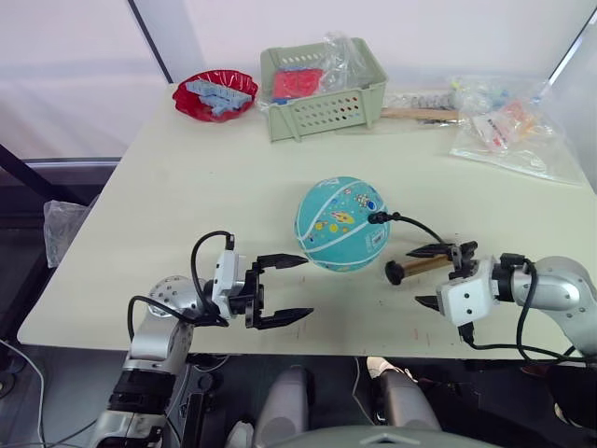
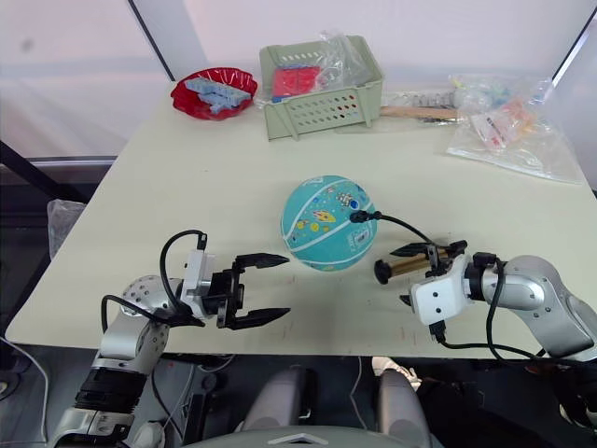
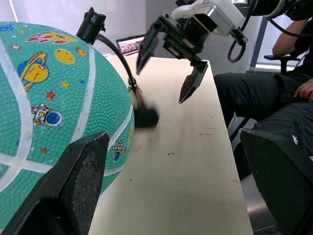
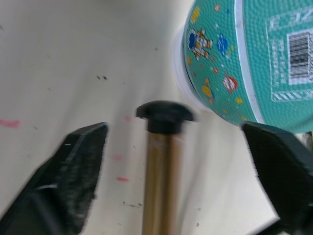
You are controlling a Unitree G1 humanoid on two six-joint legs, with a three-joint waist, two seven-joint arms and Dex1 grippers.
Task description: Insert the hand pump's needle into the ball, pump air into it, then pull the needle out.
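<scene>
1. Nearest the camera, the left tool (image 1: 283, 291) is hovering low over the desk (image 1: 187, 205) with its fingers spread wide and holding nothing, just beside the ball (image 1: 341, 224) on the robot's left.
2. Across on the right, the right tool (image 1: 440, 275) is also gaping open and empty, its fingers straddling the hand pump (image 1: 422, 265), which is lying on its side on the desk just to the right of the ball.
3. In the right wrist view the brass barrel (image 4: 160, 186) is sitting between the two fingers, one black end cap (image 4: 164, 113) pointing toward the ball, with no contact visible yet.
4. The ball is resting in the middle of the desk, and the thin black hose (image 1: 417, 227) is arching from the pump up to a small black fitting (image 1: 377, 217) pressed against the ball's upper right; the needle itself is too small to make out, so it is probably seated already.
5. My read: the job now is gripping the pump squarely on the barrel, closing gently so it isn't rolling away, while the left tool is bracing the ball so the hose isn't tugging the fitting loose.
6. Farthest back, a green basket (image 1: 323, 103), a red dish (image 1: 215, 93) and plastic bags (image 1: 508, 131) are lining the desk's far edge.
</scene>
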